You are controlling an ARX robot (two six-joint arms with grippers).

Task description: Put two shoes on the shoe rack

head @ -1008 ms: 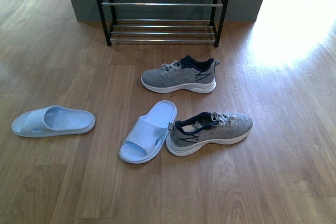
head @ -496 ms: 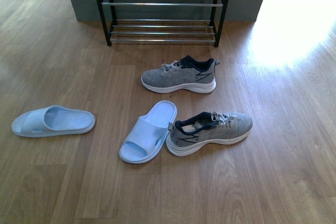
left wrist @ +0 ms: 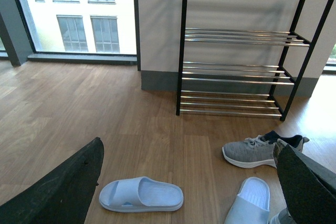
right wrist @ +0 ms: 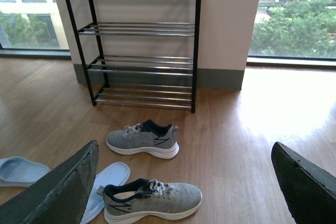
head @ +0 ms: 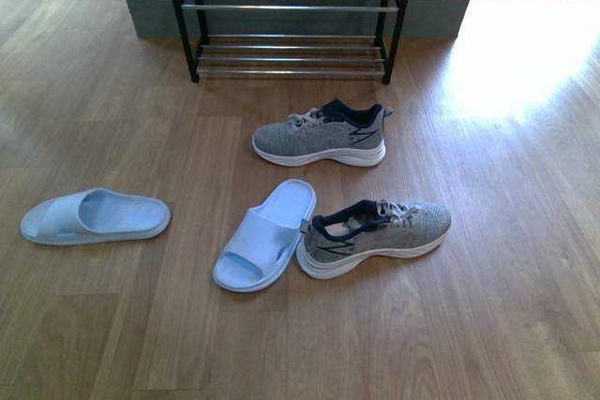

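Observation:
Two grey knit sneakers with white soles lie on the wooden floor. The far sneaker sits a short way in front of the shoe rack, toe pointing left. The near sneaker lies closer to me, toe pointing right, its heel touching a pale blue slide. The black rack with chrome bars stands against the wall, and its tiers hold nothing. Neither arm shows in the front view. My left gripper is open, high above the floor. My right gripper is open well back from the near sneaker.
A second pale blue slide lies alone at the left. Windows reach down to the floor on both sides of the white wall behind the rack. Bright sunlight falls on the floor at the right.

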